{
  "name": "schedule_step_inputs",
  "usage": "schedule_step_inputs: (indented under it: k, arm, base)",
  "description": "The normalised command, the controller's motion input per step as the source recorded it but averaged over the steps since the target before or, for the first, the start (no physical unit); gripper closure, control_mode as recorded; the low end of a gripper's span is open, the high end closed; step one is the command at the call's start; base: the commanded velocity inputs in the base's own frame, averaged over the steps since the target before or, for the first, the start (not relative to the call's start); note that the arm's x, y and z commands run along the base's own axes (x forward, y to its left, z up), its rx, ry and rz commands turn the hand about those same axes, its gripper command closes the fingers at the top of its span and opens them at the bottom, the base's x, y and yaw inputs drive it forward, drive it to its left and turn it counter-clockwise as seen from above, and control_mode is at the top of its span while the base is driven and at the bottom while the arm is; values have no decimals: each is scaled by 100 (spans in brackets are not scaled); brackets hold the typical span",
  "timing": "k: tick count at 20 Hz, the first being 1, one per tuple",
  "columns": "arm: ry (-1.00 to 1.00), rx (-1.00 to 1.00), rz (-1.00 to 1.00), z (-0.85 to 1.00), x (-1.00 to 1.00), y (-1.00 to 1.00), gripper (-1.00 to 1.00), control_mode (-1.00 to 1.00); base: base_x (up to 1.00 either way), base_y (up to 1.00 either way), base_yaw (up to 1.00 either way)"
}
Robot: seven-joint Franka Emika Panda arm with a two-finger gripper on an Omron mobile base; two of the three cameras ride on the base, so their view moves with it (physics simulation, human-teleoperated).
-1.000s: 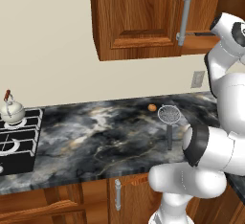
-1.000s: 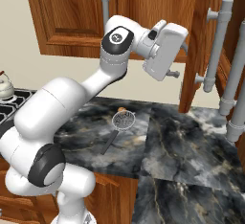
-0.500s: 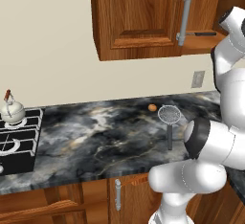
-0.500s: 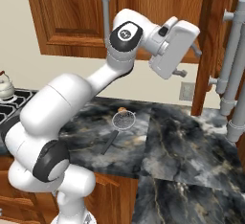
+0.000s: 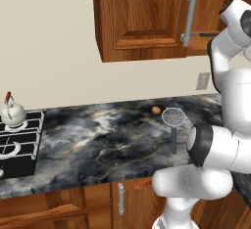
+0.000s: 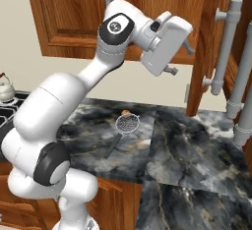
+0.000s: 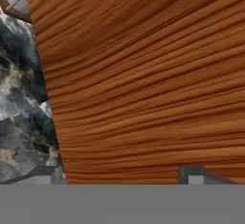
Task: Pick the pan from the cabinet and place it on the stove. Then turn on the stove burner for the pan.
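Your fingers [image 7: 122, 175] stand wide apart with nothing between them; in the hand view one tip [image 7: 196, 174] rises low on the right, the other low on the left, the right one against a broad face of reddish wood grain, the left one past its edge. That wood is the cabinet [image 6: 147, 13], and from the right base view your hand [image 6: 165, 42] is raised level with its lower edge, just beside an open door [image 6: 216, 42] with long grey bar handles [image 6: 225, 44]. From the left base view a thin dark straight handle [image 5: 201, 34] pokes out at the cabinet's lower shelf, just behind the door's bar handle [image 5: 188, 15]; that looks like the pan's handle, though the pan's body is hidden, so you cannot tell how it sits. The stove [image 5: 17, 140] is well apart from it, at the far left end of the marbled bench [image 5: 112, 145], with a small white kettle [image 5: 11, 111] on its back burner. On the bench below your arm lie a mesh strainer [image 5: 173, 118] and, just beside it, a small orange object [image 5: 156, 109].
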Motion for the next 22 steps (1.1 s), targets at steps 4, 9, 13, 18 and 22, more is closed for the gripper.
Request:
schedule_step_inputs:
  k: [4, 9, 13, 18, 22]
  arm:
    - [-12, 0, 2, 0, -13, 94, -100, -100]
    - [-15, 0, 2, 0, -8, 96, -100, -100]
    - [-27, 5, -1, 0, -22, 76, -100, -100]
    - [-27, 13, 3, 1, -2, 57, -100, -100]
    - [-26, 16, 12, 11, 3, 28, -100, -100]
  base:
    - [0, 0, 0]
    - [0, 0, 0]
    - [0, 0, 0]
    - [0, 0, 0]
    - [0, 0, 0]
